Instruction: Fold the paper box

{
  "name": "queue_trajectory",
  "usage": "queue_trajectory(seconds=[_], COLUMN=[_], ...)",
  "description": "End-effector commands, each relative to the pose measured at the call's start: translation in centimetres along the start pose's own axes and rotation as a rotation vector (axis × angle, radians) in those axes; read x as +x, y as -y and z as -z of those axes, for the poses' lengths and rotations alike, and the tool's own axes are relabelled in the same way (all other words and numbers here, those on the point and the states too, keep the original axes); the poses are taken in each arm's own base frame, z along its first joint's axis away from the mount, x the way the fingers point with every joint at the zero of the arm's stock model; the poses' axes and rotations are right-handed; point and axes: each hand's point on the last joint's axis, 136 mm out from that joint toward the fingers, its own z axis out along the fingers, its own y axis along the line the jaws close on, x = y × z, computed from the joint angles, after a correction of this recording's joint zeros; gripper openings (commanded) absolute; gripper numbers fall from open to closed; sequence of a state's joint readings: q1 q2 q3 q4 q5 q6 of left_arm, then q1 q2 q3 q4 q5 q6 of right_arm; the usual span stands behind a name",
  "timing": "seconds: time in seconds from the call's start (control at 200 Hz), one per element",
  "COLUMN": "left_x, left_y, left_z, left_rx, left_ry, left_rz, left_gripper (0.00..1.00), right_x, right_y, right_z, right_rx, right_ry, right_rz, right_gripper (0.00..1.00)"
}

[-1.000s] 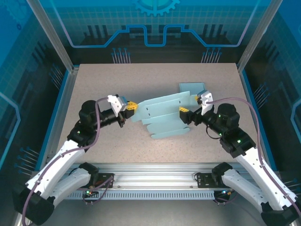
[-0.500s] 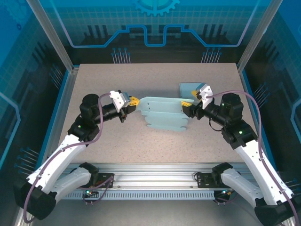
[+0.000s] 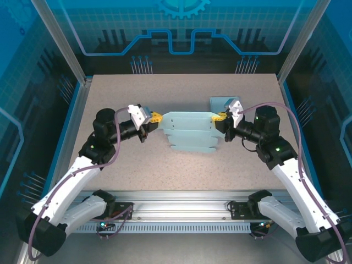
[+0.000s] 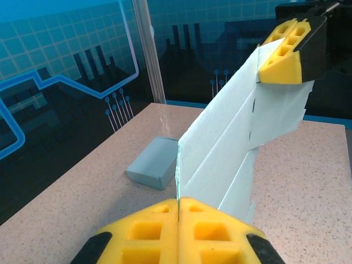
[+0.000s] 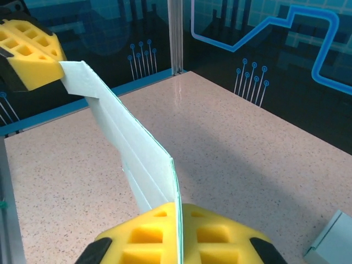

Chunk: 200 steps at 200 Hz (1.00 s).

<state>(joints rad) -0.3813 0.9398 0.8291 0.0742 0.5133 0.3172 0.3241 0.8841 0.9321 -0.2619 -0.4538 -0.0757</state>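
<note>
**Item 1. Paper box** [image 3: 190, 132]: pale blue card, one flat unfolded blank with long parallel creases and stepped panels. It sits mid-bench, stretched crosswise between the two arms. The left wrist view shows the blank [image 4: 231, 143] standing on edge and twisting as it rises toward the far grip. The right wrist view shows the same sheet [image 5: 132, 159] edge-on, running up to the opposite grip. Whether its lower edge touches the bench cannot be told.

**Item 2. Left jaws**: closed on the left end of the paper box, yellow foam pads [image 4: 148, 231] pressed together with the card edge pinched in the seam. They are carried by the left arm [image 3: 104, 137], which reaches in from the near left. From the right wrist they appear at upper left, one pad [image 5: 30, 52] clamping the sheet's corner.

**Item 3. Right jaws**: closed on the right end of the paper box, pads [image 5: 220, 231] meeting on the card. They are carried by the right arm [image 3: 264, 132]. From the left wrist, a pad [image 4: 283, 63] shows at upper right, gripping the top corner.

**Item 4. Finished box** [image 3: 221, 102]: small, pale blue, closed, lying flat on the bench just beyond the right jaws. It is also seen at [image 4: 154, 170] and in part at [image 5: 335, 242].

**Item 5. Bench** [image 3: 137, 88]: speckled beige top.

**Item 6. Enclosure** [image 3: 181, 33]: blue panels with a circuit pattern, and metal corner posts.
</note>
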Motion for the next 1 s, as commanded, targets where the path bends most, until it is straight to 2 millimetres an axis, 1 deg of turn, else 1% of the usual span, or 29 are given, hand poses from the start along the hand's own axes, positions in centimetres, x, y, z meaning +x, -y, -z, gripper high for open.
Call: queue_trajectory(seconds=[0.0,0.015,0.035,0.095,0.135,0.2,0.325,0.37,0.42,0.53,0.63,0.785,0.885,0.996], left_x=[-1.4,-1.5,-1.6,-2.2,-2.7,-3.9,-5.7,-6.1,-6.0,-5.3,-3.9,-1.9,-0.9,-0.6], left_y=[-0.2,-0.2,-0.2,-0.3,-0.3,-0.3,0.0,0.1,0.4,0.7,0.4,0.9,0.8,0.3], left_z=[0.2,0.2,0.2,0.3,0.3,0.4,0.4,0.3,0.1,-0.9,-2.2,-3.9,-4.8,-5.4], left_rx=[0.003,0.003,0.004,0.011,0.013,0.022,0.070,0.095,0.131,0.187,0.186,0.205,0.209,0.202], left_ry=[0.000,-0.004,-0.009,-0.020,-0.023,-0.016,-0.020,-0.033,-0.062,-0.128,-0.183,-0.283,-0.338,-0.362], left_rz=[-0.010,-0.011,-0.013,-0.026,-0.036,-0.066,-0.129,-0.143,-0.153,-0.174,-0.208,-0.289,-0.304,-0.304], left_gripper=[0.37,0.48,0.58,0.81,0.90,0.95,0.95,0.95,0.93,0.88,0.86,0.85,0.77,0.69], right_x=[-0.8,-0.8,-0.8,-0.8,-0.7,-0.7,-0.6,-0.5,-0.5,-0.6,-0.7,-0.5,-0.4,-0.2], right_y=[-0.7,-0.7,-0.7,-0.8,-1.0,-1.3,-1.7,-1.8,-2.0,-2.3,-2.5,-2.7,-2.7,-2.7], right_z=[0.0,0.0,0.0,-0.2,-0.2,-0.3,-0.5,-0.6,-0.6,-0.8,-0.8,-1.1,-1.3,-1.6], right_rx=[-0.053,-0.054,-0.058,-0.070,-0.082,-0.104,-0.137,-0.146,-0.158,-0.178,-0.186,-0.200,-0.209,-0.215], right_ry=[0.025,0.026,0.025,0.023,0.021,0.018,0.008,0.002,0.002,0.001,0.002,-0.008,-0.016,-0.024], right_rz=[0.008,0.007,0.006,0.006,0.006,0.005,0.003,0.000,0.001,-0.001,-0.001,-0.004,-0.009,-0.011], right_gripper=[0.00,0.00,0.00,0.00,0.00,0.00,0.00,0.00,0.00,0.00,0.00,0.00,0.00,0.00])
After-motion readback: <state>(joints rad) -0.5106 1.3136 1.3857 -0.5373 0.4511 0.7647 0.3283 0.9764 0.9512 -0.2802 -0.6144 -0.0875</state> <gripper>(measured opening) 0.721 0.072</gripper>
